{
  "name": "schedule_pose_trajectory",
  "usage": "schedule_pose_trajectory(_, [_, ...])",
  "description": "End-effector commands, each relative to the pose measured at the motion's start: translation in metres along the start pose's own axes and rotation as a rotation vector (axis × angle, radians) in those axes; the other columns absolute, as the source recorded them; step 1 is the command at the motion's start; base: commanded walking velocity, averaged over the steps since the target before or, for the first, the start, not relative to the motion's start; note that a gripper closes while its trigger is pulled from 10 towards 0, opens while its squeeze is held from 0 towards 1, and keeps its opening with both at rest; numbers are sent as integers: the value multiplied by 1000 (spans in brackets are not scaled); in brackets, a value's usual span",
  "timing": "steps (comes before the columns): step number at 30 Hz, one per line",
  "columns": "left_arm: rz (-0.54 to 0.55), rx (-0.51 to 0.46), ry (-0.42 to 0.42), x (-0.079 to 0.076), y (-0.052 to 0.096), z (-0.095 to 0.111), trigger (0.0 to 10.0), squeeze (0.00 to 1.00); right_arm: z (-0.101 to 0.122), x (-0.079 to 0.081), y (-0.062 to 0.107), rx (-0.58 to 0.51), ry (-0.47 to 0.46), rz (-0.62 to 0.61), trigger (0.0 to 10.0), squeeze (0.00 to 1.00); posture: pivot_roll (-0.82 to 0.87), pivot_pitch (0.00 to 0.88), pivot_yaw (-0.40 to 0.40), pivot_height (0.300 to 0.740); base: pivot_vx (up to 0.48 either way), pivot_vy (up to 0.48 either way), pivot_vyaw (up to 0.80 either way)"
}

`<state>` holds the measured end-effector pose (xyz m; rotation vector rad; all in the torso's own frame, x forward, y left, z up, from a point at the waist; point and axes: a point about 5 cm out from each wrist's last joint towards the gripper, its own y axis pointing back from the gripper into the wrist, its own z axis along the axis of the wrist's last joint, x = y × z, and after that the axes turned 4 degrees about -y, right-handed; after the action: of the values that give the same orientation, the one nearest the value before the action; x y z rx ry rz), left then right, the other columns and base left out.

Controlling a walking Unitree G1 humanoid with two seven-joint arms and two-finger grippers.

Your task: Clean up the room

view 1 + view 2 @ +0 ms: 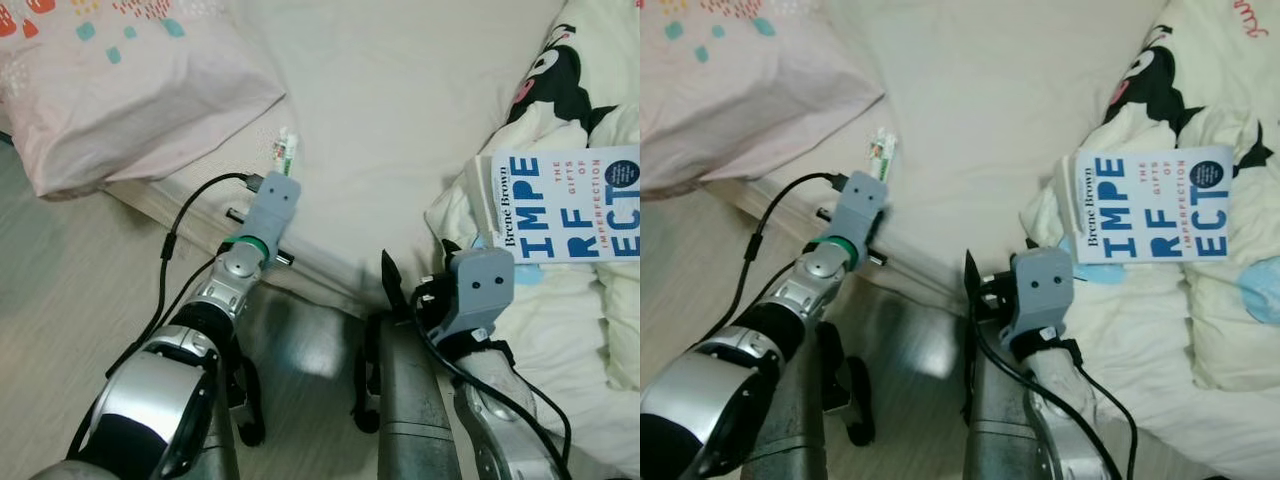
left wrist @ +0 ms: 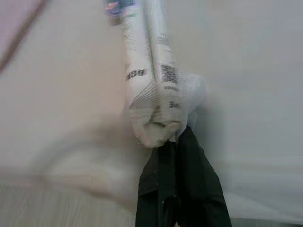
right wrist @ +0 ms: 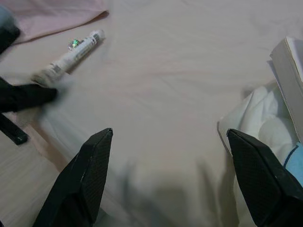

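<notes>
Touching left tool (image 2: 177, 156): tube (image 2: 151, 80).

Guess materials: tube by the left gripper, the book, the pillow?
Tube: looks like soft white plastic laminate; its crimped end is crumpled against the shut fingers of the left gripper. Book: paper with a glossy card cover, judging by the sheen and visible page block. Pillow: matte pink printed fabric, probably cotton; it shows soft folds.

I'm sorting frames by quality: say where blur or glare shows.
Left wrist view: soft and close, the tube blurred at the left gripper. Right wrist view: tube slightly smeared, right gripper sharp. Eye views: clear, glare on the floor.
</notes>
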<state>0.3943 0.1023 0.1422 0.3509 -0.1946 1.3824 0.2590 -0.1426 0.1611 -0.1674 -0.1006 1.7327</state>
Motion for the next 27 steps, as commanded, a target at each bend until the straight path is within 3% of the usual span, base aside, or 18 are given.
schedule_pose_trajectory(1, [13,35,50,6,5,-18,0,0,-6,0,0,11,-5,-2,10000,0,-151,331,105,601,0,0,0])
schedule_pose_trajectory(6, [14,-3,87,10,5,-14,0,0,-5,2,-5,0,-8,7,10000,0,-142,310,103,601,0,0,0])
schedule_pose_trajectory(10, [-9,-95,125,13,8,-3,0,0,-4,5,-11,-14,-13,23,10000,0,-120,273,95,601,0,0,0])
schedule_pose_trajectory(11, [-28,-157,108,15,13,2,10000,0,-4,6,-15,-19,-16,33,10000,0,-107,250,92,601,0,0,0])
schedule_pose_trajectory(13, [-63,-267,26,15,24,11,10000,0,-4,8,-21,-29,-19,43,10000,0,-99,235,89,601,0,0,0])
schedule_pose_trajectory(15, [-96,-308,-7,11,29,14,10000,0,-4,8,-24,-33,-21,45,10000,0,-93,222,90,601,0,0,0])
schedule_pose_trajectory(21, [-180,-364,-54,-8,36,19,10000,0,-5,9,-29,-44,-24,47,10000,0,-94,208,92,601,0,0,0])
schedule_pose_trajectory(27, [-154,-386,-55,-11,38,24,10000,0,-6,9,-30,-49,-36,42,10000,0,-90,203,89,601,0,0,0])
